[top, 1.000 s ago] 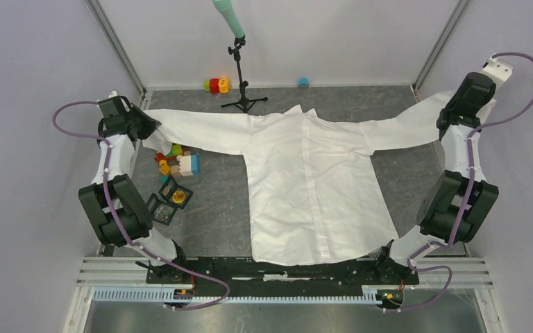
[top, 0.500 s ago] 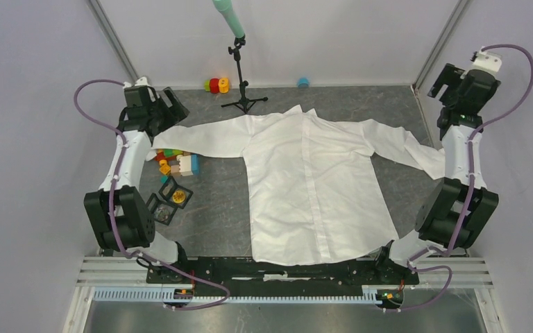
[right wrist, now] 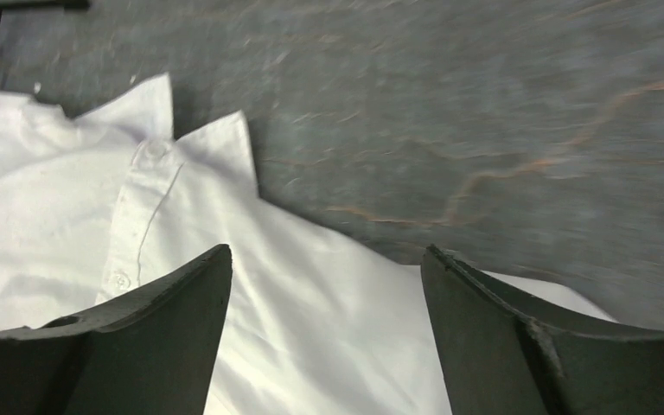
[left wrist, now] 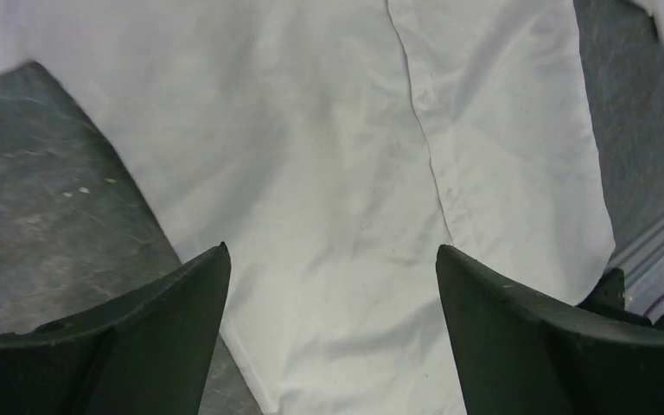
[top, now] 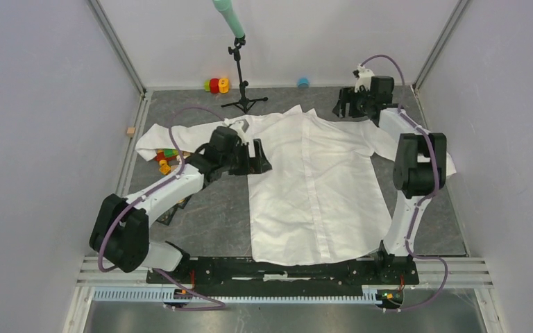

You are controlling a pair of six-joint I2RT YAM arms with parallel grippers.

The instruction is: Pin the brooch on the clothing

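The clothing, a white long-sleeved shirt [top: 312, 187], lies flat on the grey table with its collar to the back. My left gripper [top: 264, 158] hangs open just over the shirt's left side below the sleeve. In the left wrist view only white fabric [left wrist: 311, 156] and the placket seam show between the left gripper's [left wrist: 333, 259] wide-apart jaws. My right gripper [top: 340, 107] is open at the back, beside the collar. The right wrist view shows the shirt's shoulder [right wrist: 328, 294] under the right gripper [right wrist: 324, 259] and the collar tips at left. The brooch is hidden.
Coloured toy blocks [top: 166, 156] lie by the left sleeve, partly under my left arm. More blocks [top: 215, 85], a black stand [top: 239, 76] and a small blue object [top: 303, 82] stand at the back wall. A tan cube [top: 131, 130] sits at the far left edge.
Both grippers let go of the sleeve ends and opened. The sleeves dropped to the table. The left arm swung in over the shirt's left side, the right arm to the back by the collar.
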